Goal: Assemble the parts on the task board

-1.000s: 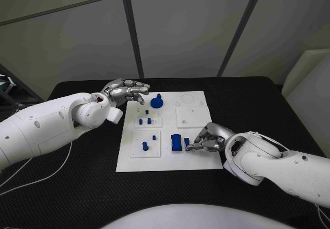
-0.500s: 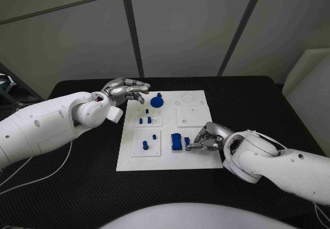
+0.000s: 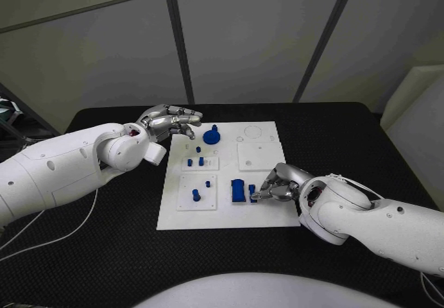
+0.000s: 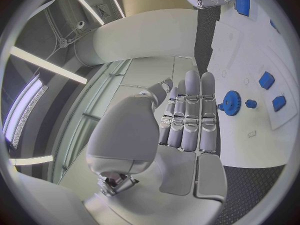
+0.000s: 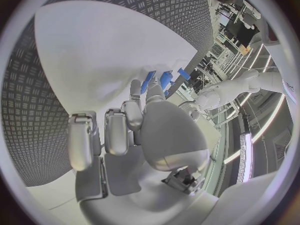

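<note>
The white task board (image 3: 264,212) lies mid-table. A blue gear (image 3: 212,136) (image 4: 231,102) stands at its far left part, with small blue pegs (image 3: 195,161) just nearer. My left hand (image 3: 171,122) (image 4: 187,120) hovers beside the gear, its fingers stretched out and holding nothing. A tall blue block (image 3: 238,190) stands near the board's front middle, a small blue part (image 3: 251,190) (image 5: 150,79) right beside it. My right hand (image 3: 278,183) (image 5: 137,130) hovers shut over the board, its fingertips just by that small part.
Two more blue pieces (image 3: 196,194) sit in the front left plate of the board. A bare white square plate (image 3: 259,156) and a round recess (image 3: 251,134) lie on the right half. Black table (image 3: 351,138) surrounds the board.
My right hand has stayed by the blue block and the small part. The left hand has stayed in place.
</note>
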{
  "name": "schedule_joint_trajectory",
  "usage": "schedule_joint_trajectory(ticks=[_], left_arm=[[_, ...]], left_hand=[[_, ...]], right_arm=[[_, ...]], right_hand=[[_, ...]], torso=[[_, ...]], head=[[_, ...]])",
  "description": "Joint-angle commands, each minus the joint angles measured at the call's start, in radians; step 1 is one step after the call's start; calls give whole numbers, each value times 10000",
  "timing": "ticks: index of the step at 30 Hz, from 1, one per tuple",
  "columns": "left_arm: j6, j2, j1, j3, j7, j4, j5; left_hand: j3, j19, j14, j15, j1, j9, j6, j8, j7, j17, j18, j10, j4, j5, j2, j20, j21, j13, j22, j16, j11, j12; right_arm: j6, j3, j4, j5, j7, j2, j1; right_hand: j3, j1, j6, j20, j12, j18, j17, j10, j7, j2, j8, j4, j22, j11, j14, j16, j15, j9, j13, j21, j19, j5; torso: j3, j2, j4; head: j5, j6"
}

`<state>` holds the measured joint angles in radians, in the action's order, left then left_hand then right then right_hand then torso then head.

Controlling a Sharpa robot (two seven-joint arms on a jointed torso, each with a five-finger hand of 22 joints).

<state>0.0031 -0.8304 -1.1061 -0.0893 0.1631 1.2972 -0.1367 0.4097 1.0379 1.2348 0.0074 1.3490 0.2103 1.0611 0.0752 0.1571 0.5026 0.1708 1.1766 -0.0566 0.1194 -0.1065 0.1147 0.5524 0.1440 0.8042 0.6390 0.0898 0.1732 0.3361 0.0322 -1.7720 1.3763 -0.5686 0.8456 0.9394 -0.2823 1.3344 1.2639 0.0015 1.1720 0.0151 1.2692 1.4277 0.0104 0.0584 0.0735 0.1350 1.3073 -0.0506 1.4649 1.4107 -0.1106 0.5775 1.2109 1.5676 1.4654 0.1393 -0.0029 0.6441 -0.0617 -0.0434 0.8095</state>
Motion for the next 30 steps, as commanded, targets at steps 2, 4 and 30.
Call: schedule_joint_trajectory(ticks=[2, 4, 30], left_arm=[[63, -26, -16, -8, 55, 47, 47], [49, -42, -15, -8, 51, 45, 47], [-1939, 650, 65, 13, 1881, -395, 1458]], left_hand=[[-13, 75, 17, 45, 59, 15, -80, -50, -2, 5, 109, -85, -59, 56, 66, 24, -52, 15, -11, -64, -9, 0], [-13, 75, 17, 45, 59, 15, -80, -50, -2, 5, 109, -85, -59, 56, 66, 24, -52, 15, -11, -64, -9, 0], [-1210, -3412, -3223, 1221, -408, -663, -1253, -96, -50, -2336, 8, -1510, 619, -546, 101, 1316, -4225, -802, -2985, -5077, 522, -617]], right_arm=[[540, 3, -371, 150, 139, 200, 4], [727, 5, -588, 107, 187, 362, 5], [726, 558, 4003, -8797, 7884, -772, 765]], right_hand=[[-86, -143, 69, -68, 82, -151, 37, 35, -3, -3, 37, 58, 2635, -79, 494, 28, -79, 30, 49, 32, 1054, 1], [-130, -219, 74, -68, 68, -151, 30, 34, -1, -30, 36, 90, 2635, -77, 493, 24, -79, 47, 38, 32, 1054, 0], [-390, 1479, -2247, 1339, -8918, 1498, -8261, -3732, 1410, 657, -13, -936, -5428, 1364, -3244, -9009, 1366, -1502, -7695, -11003, -4499, 336]], torso=[[8, 4, 6], [12, -5, 7], [-303, -642, -82]], head=[[14, -35], [9, -58], [119, -908]])
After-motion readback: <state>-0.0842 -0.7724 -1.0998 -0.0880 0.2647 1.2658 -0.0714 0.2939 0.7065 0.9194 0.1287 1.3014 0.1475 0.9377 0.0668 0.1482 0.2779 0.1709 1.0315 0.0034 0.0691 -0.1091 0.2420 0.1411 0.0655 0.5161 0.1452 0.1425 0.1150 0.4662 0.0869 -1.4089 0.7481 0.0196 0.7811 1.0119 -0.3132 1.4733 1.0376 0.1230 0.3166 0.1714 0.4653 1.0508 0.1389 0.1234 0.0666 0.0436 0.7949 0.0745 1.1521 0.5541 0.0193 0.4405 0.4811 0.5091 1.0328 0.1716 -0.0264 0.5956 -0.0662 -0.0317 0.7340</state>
